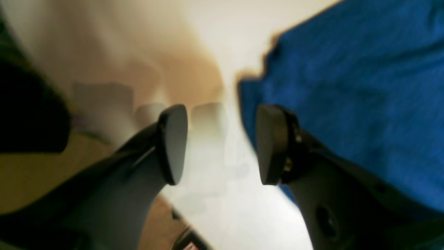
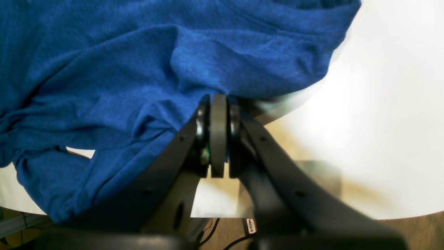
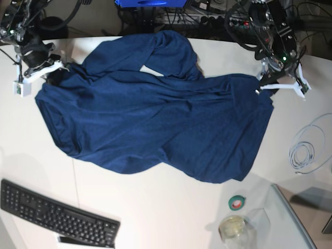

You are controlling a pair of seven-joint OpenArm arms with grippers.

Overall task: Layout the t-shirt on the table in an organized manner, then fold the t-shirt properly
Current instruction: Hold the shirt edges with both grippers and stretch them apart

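I see the t-shirt [image 3: 155, 124] spread across the middle of the table [image 3: 171, 218], wrinkled, not flat. One sleeve is bunched and folded over at the far edge, and the hem side sags toward the near side in a rough curve.

Right gripper [image 2: 218, 135]: jaws pressed together in the wrist view, with shirt fabric bunched right at the tips. It looks pinched on the shirt edge. In the base view it sits at the shirt's corner on that view's left [image 3: 44, 67], right on the cloth.

Left gripper [image 1: 222, 142]: jaws apart, clear gap between the pads, only bare white table showing through. Nothing held. The shirt [image 1: 347, 104] lies just beside the pad on that view's right; I can't tell if it touches, as the picture is blurred. In the base view this gripper is at the shirt's corner on that view's right [image 3: 280, 78].

Other stuff on the table: black keyboard [image 3: 57, 215] at the near left of the base view, well apart from the shirt. Green tape roll [image 3: 237, 202] and a small clear cup [image 3: 233, 227] near the front right, close to the hem but not touching. Coil of white cable [image 3: 306, 153] off to the right edge.
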